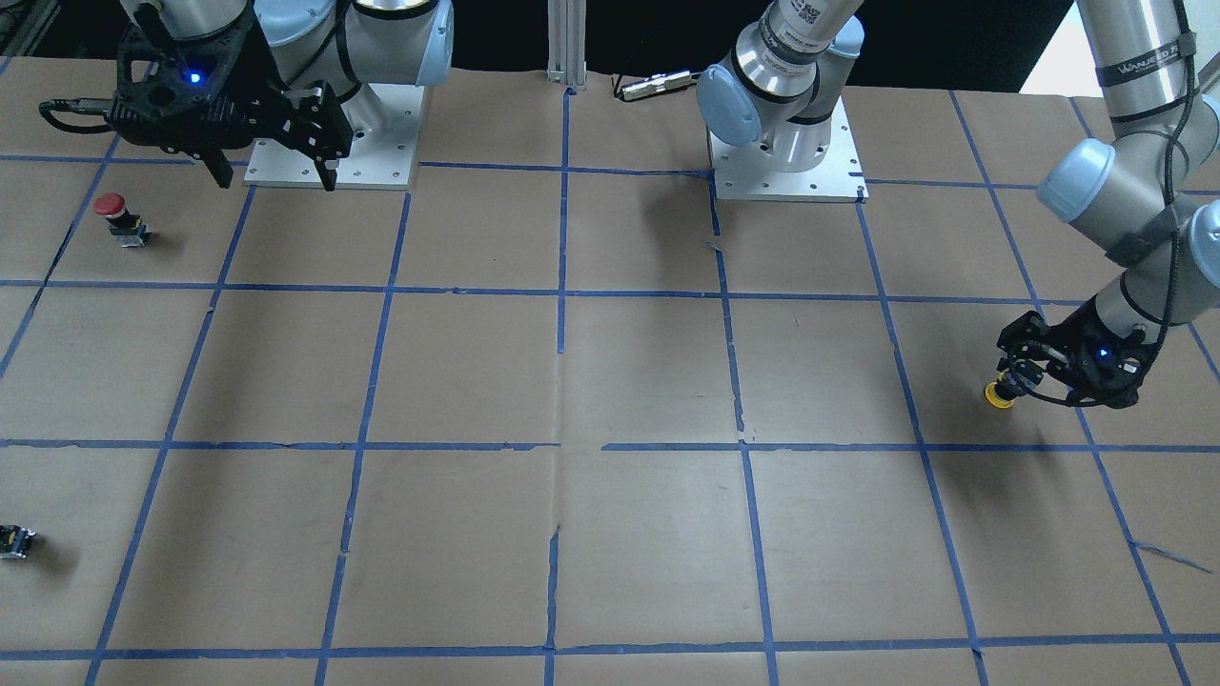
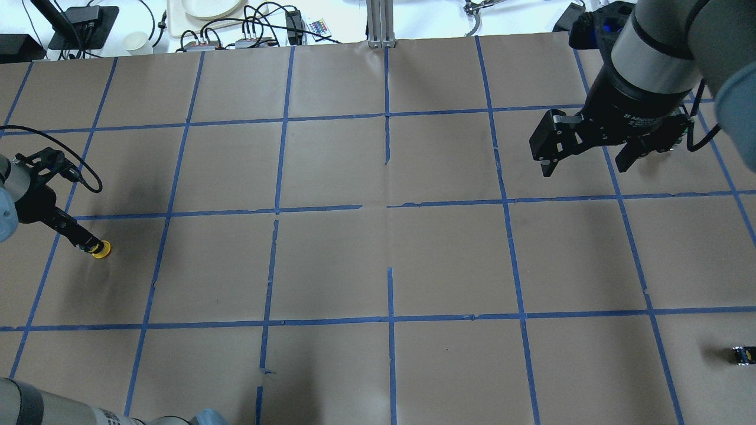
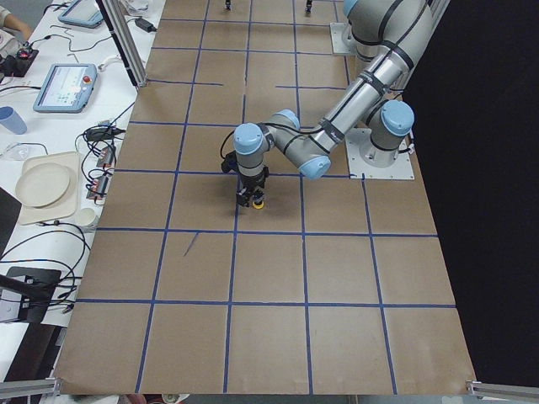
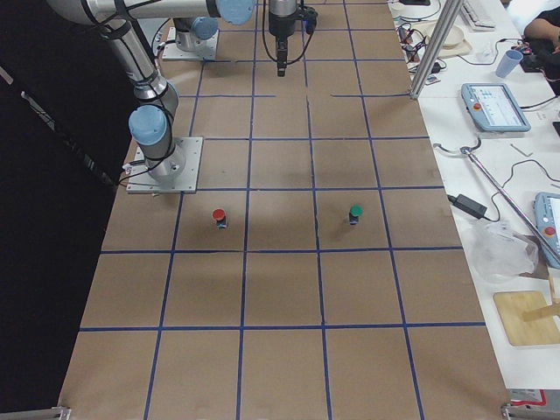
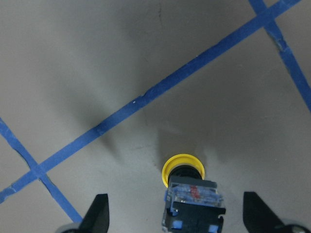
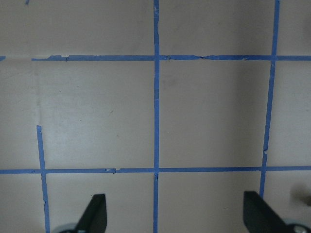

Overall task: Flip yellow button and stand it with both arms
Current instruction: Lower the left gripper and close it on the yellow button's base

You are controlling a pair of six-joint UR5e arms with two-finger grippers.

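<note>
The yellow button (image 5: 190,194) rests on the brown paper near the table's left end. Its yellow cap (image 1: 999,395) is at the end away from the wrist camera and its black-grey contact block faces the camera. I cannot tell whether it stands on the cap or leans. My left gripper (image 5: 177,216) is low over it, open, one finger (image 5: 99,216) on each side, neither touching. The button also shows in the overhead view (image 2: 101,249) and the left side view (image 3: 258,203). My right gripper (image 2: 583,168) is open and empty, high above the table's right half.
A red-capped button (image 1: 114,214) stands near the right arm's base plate (image 1: 381,171). A green-capped button (image 4: 355,213) stands further out. Its small black-grey block (image 2: 743,354) lies at the right end. Blue tape lines grid the paper.
</note>
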